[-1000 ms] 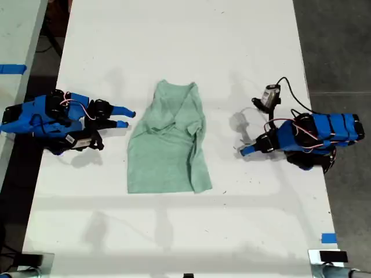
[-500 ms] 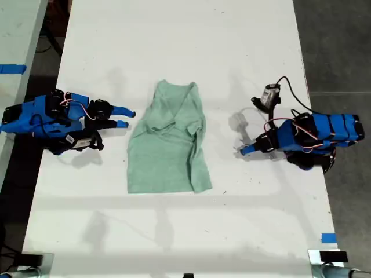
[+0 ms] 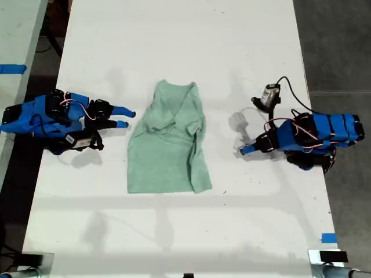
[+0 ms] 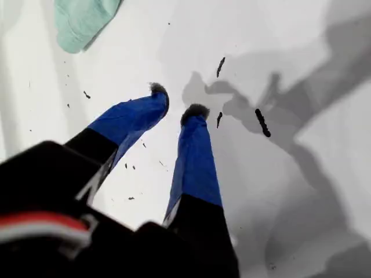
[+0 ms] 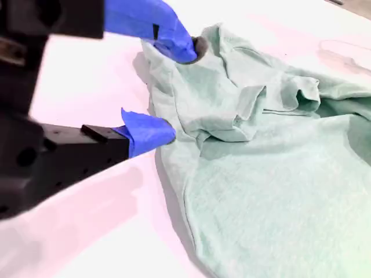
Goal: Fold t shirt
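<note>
My second gripper [image 5: 168, 92] waits open beside the shirt [image 3: 168, 142]; my first gripper [image 4: 177, 107], slightly open, holds nothing. Nothing has moved, so folding has paused.

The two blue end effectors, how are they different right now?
My second end effector sits right at the edge of the t shirt. My first end effector is over bare table, apart from the shirt. The second's jaws are spread wide, while the first's show only a narrow gap. Both have blue fingers and hold nothing.
</note>
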Controlling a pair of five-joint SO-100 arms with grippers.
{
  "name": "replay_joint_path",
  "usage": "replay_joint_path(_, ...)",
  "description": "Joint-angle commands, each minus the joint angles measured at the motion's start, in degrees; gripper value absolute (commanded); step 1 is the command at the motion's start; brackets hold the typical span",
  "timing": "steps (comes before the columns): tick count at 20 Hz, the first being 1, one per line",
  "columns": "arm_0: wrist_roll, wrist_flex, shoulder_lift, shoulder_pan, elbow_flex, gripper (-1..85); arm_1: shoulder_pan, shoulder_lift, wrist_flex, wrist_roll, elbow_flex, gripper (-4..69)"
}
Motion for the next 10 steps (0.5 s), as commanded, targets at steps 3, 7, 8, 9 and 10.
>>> replay_joint_path(3, 0.5, 0.0, 0.4, -0.1, 2.4, 18.6, 0.5, 0.8, 0.4, -0.9, 3.3, 8.1)
replay_joint_path(7, 0.5, 0.0, 0.4, -0.1, 2.4, 18.6, 0.6, 0.8, 0.4, -0.8, 3.3, 8.1)
replay_joint_path(8, 0.5, 0.0, 0.4, -0.1, 2.4, 18.6, 0.6, 0.8, 0.4, -0.6, 3.3, 8.1)
replay_joint_path(9, 0.5, 0.0, 0.4, -0.1, 2.4, 18.6, 0.5, 0.8, 0.4, -0.5, 3.3, 8.1)
replay_joint_path(10, 0.5, 0.0, 0.4, -0.1, 2.4, 18.6, 0.5, 0.8, 0.4, -0.5, 3.3, 8.1)
